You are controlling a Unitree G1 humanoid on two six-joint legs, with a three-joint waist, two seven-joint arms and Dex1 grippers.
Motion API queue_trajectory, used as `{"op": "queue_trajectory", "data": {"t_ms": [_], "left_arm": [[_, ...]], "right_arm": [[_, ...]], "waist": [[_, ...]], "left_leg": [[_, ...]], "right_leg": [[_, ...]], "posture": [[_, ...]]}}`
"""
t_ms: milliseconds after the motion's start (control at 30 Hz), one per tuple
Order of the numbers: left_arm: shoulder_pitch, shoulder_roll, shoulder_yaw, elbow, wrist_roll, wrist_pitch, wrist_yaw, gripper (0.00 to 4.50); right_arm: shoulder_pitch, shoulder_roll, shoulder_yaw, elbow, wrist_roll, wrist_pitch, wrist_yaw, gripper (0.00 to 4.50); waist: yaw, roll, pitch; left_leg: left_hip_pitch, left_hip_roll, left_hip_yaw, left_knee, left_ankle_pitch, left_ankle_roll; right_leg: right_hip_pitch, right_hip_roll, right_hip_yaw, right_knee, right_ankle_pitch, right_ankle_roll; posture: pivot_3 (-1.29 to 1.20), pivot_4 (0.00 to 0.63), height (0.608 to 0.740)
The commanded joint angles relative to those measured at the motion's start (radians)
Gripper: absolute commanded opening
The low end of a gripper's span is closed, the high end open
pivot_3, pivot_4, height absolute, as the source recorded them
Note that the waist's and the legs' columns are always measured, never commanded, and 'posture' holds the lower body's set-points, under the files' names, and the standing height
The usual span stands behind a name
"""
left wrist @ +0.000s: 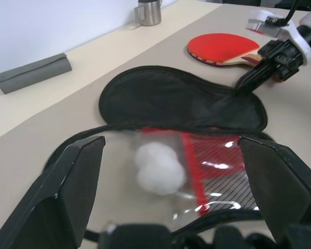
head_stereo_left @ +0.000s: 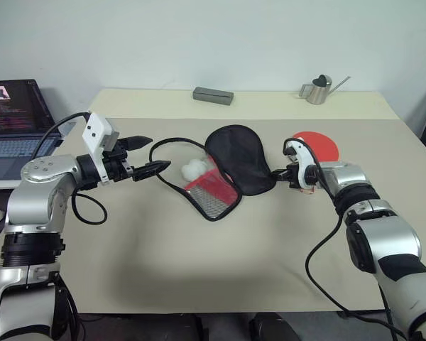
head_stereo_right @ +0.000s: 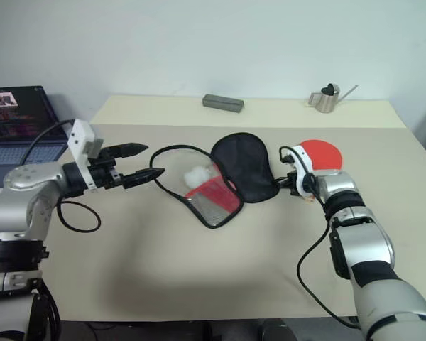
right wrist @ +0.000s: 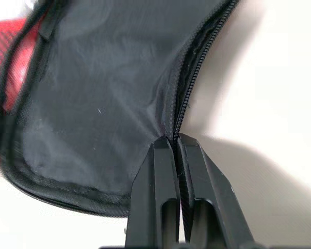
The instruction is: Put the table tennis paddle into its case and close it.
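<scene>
The case (head_stereo_left: 238, 160) lies unzipped and spread open mid-table. Its black half lies to the right and its red half with the mesh pocket (head_stereo_left: 211, 192) to the left. Two white table tennis balls rest in the red half. My right gripper (head_stereo_left: 275, 172) is shut on the case's zip edge (right wrist: 182, 104) at the narrow end of the black half. The table tennis paddle (head_stereo_left: 316, 145) lies flat, red face up, just behind my right wrist. My left gripper (head_stereo_left: 158, 153) hovers open at the case's left rim, holding nothing.
A laptop (head_stereo_left: 14, 121) sits on a side surface to the left. A grey oblong pouch (head_stereo_left: 213, 95) and a small metal watering can (head_stereo_left: 318, 90) stand along the table's far edge. Black cables loop from both wrists over the table (head_stereo_left: 199, 263).
</scene>
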Motion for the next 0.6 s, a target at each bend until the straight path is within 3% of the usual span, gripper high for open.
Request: {"op": "queue_trajectory", "data": {"t_ms": [33, 367, 600], "left_arm": [[-0.028, -0.001, -0.003, -0.006, 0.003, -0.021, -0.013, 4.5], [-0.053, -0.018, -0.045, 0.002, 0.013, -0.03, -0.052, 4.5], [-0.062, -0.006, -0.073, 0.002, 0.013, -0.034, -0.113, 4.5]], "right_arm": [[0.099, -0.065, -0.024, -0.163, 0.029, 0.135, 0.022, 0.05], [0.491, -0.097, -0.049, -0.958, 0.196, 0.644, -0.043, 0.05], [0.55, -0.015, -0.072, -1.207, 0.295, 0.84, -0.152, 0.05]], "waist": [[0.009, 0.0, 0.0], [0.02, -0.002, -0.001], [0.008, -0.002, -0.002]], "left_leg": [[0.0, 0.0, 0.0, 0.0, 0.0, 0.0], [-0.001, 0.0, -0.001, 0.0, 0.0, 0.0], [0.0, 0.0, -0.002, 0.0, 0.0, 0.0]], "right_leg": [[0.0, 0.0, 0.0, 0.0, 0.0, 0.0], [0.0, 0.001, 0.0, -0.001, 0.0, 0.0], [-0.001, 0.005, 0.001, 0.001, 0.0, 0.0]], "posture": [[0.0, 0.15, 0.74], [0.0, 0.15, 0.74], [0.0, 0.15, 0.74]]}}
